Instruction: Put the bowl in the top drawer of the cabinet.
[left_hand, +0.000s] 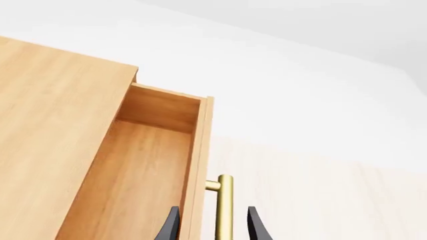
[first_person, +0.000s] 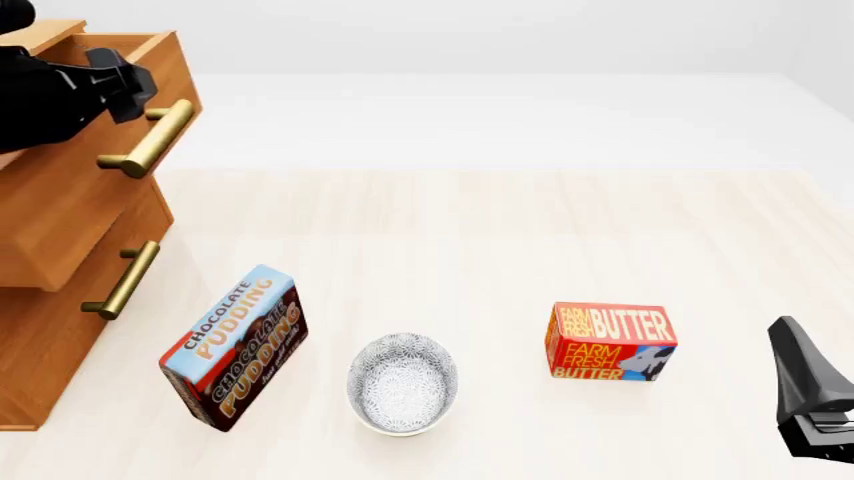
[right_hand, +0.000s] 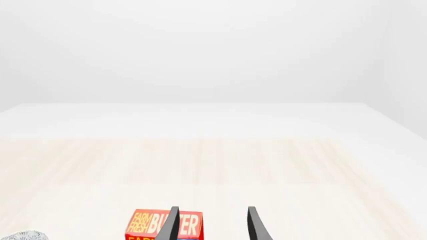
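Observation:
The cabinet (first_person: 60, 215) stands at the table's left edge. Its top drawer (first_person: 140, 60) is pulled out, and the bare wooden inside (left_hand: 143, 170) shows in the left wrist view. My left gripper (first_person: 134, 92) is open at the drawer's front, its fingers (left_hand: 213, 227) straddling the front panel and the brass handle (left_hand: 225, 207), the inner one against the panel's inside. The speckled bowl (first_person: 403, 383) sits upright on the table near the front edge, and only a sliver of it (right_hand: 23, 235) shows in the right wrist view. My right gripper (first_person: 803, 375) hovers open and empty (right_hand: 211, 225) at the front right.
A chocolate pudding box (first_person: 234, 345) leans just left of the bowl. A red butter box (first_person: 610, 342) stands to the bowl's right, between it and my right gripper. The lower drawer is closed, with its brass handle (first_person: 120, 280) below the open drawer.

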